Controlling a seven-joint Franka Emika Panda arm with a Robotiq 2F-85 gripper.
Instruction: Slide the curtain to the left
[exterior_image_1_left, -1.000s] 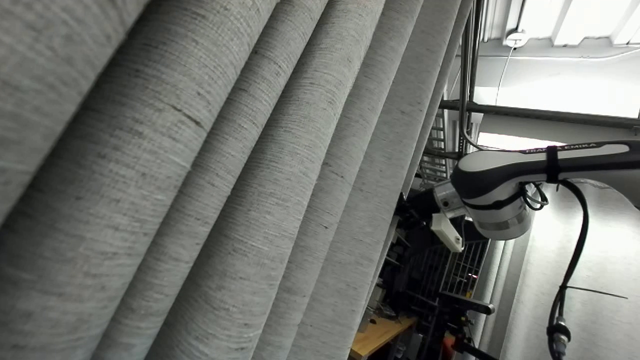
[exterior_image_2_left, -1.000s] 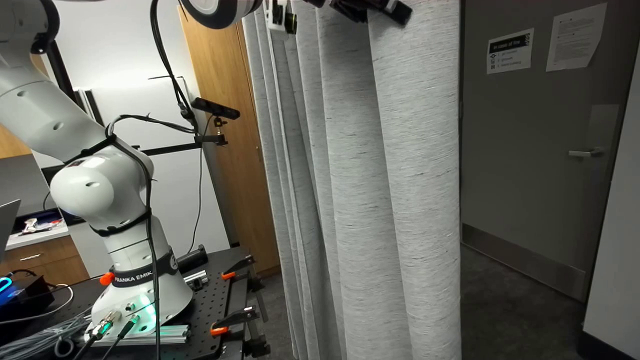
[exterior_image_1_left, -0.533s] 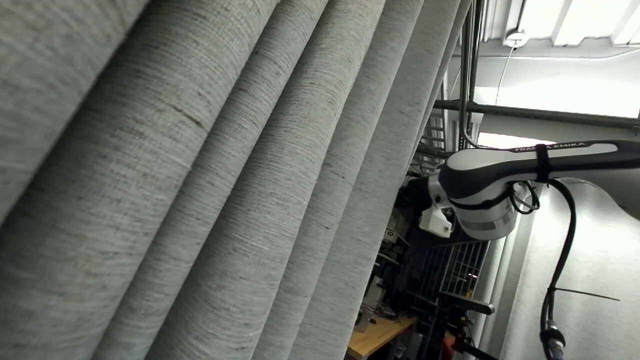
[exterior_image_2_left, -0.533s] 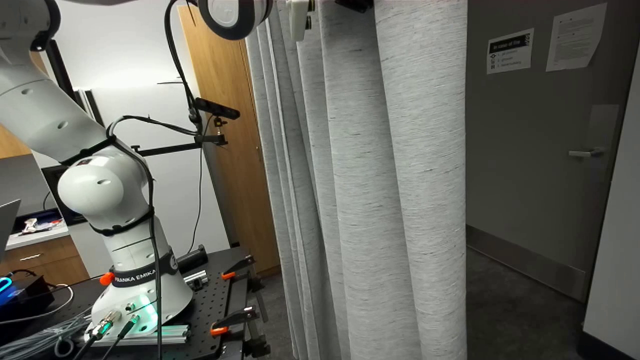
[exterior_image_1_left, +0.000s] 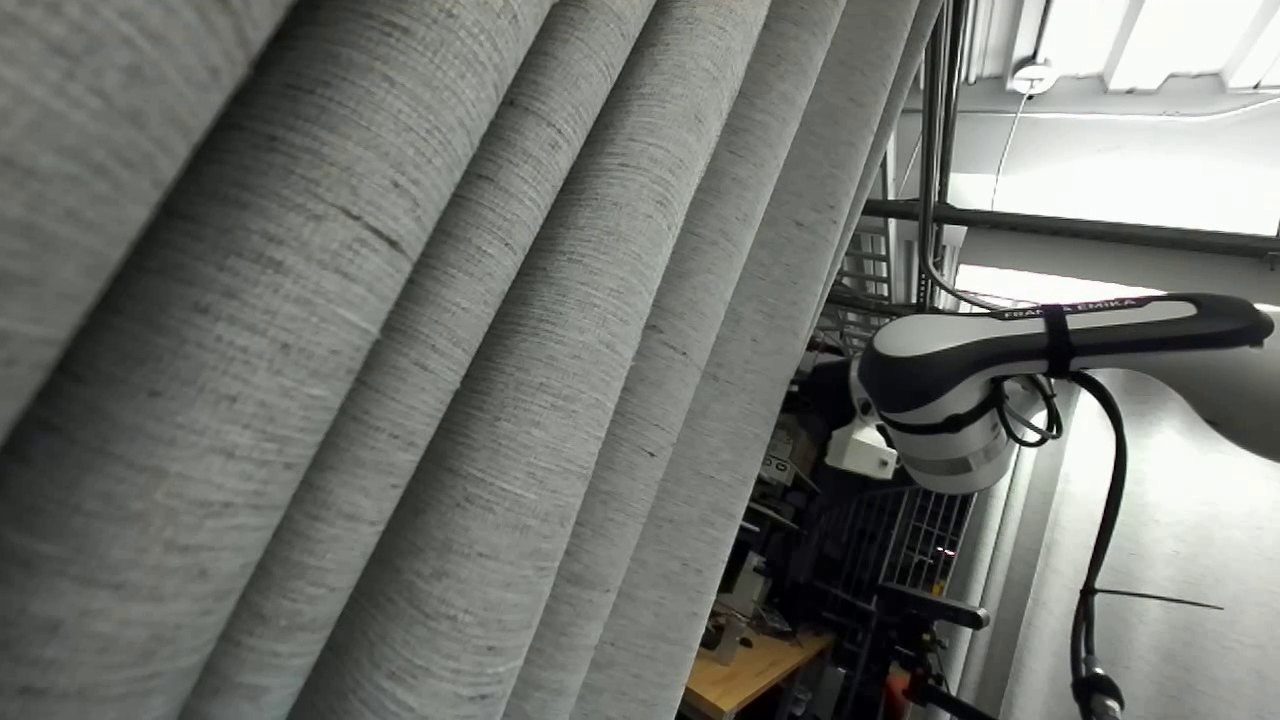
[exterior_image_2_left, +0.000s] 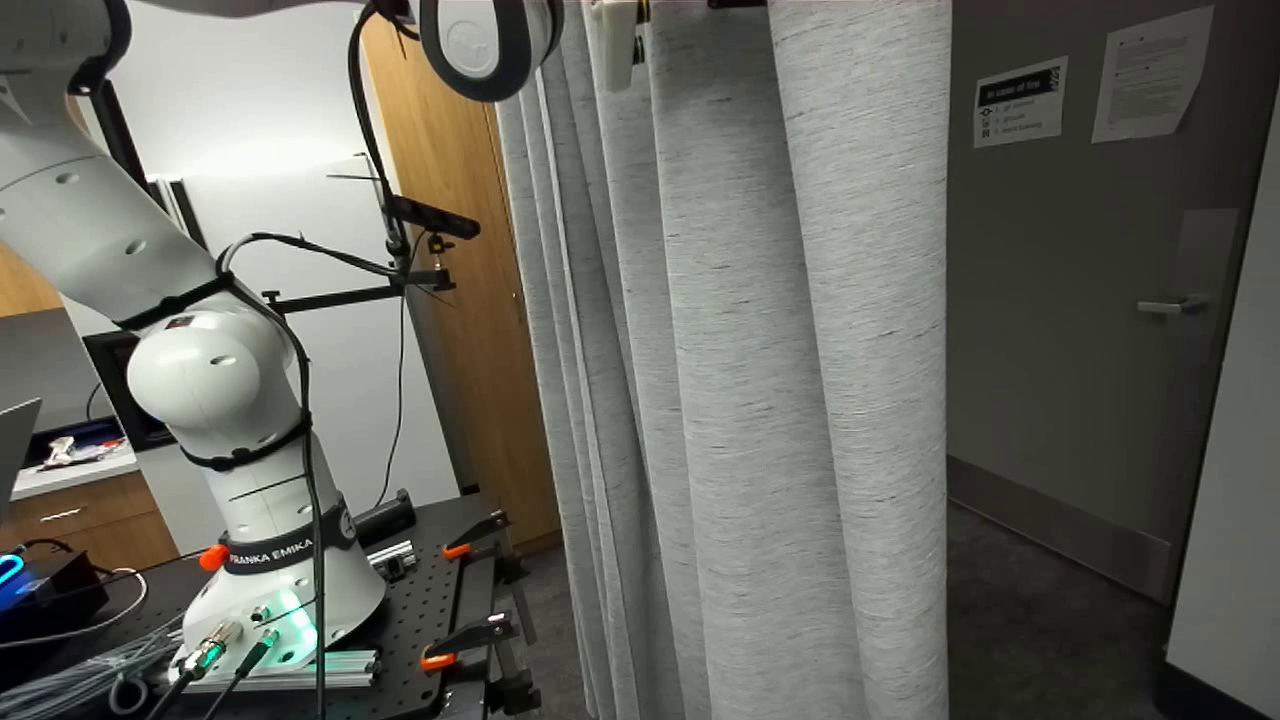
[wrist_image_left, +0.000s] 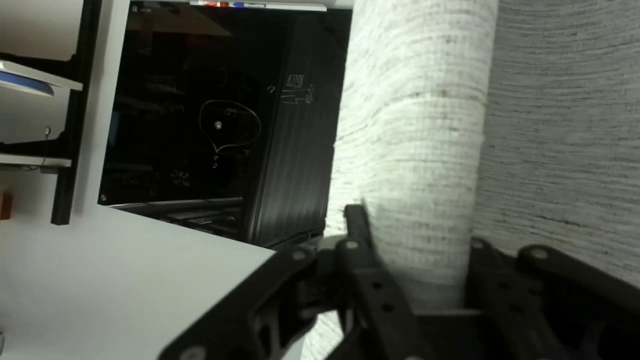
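The light-grey curtain (exterior_image_1_left: 480, 380) hangs in long deep folds and shows in both exterior views. A pale fold of the same curtain (wrist_image_left: 415, 125) runs down between the jaws of my gripper (wrist_image_left: 411, 225) in the wrist view. The finger (wrist_image_left: 357, 222) at the left lies in front of the cloth; the opposite fingertip is hidden behind the fold. My jaws stand partly apart, and whether they press on the fabric does not show. In an exterior view the arm's hand reaches to the curtain's far edge; in an exterior view the curtain (exterior_image_2_left: 760, 380) continues past it.
A grey door (exterior_image_2_left: 1060, 300) stands behind the curtain's edge. A wooden cabinet (exterior_image_2_left: 460, 280) and a mounted camera (exterior_image_2_left: 435, 217) are near the arm. Metal poles (exterior_image_1_left: 1080, 228) and a wooden desk (exterior_image_1_left: 755, 675) lie beyond the curtain. The wrist view shows a black board (wrist_image_left: 225, 115).
The arm and the curtain's free edge have shifted together, leftward in an exterior view and rightward where the door shows. The gripper has mostly left that door view at the top.
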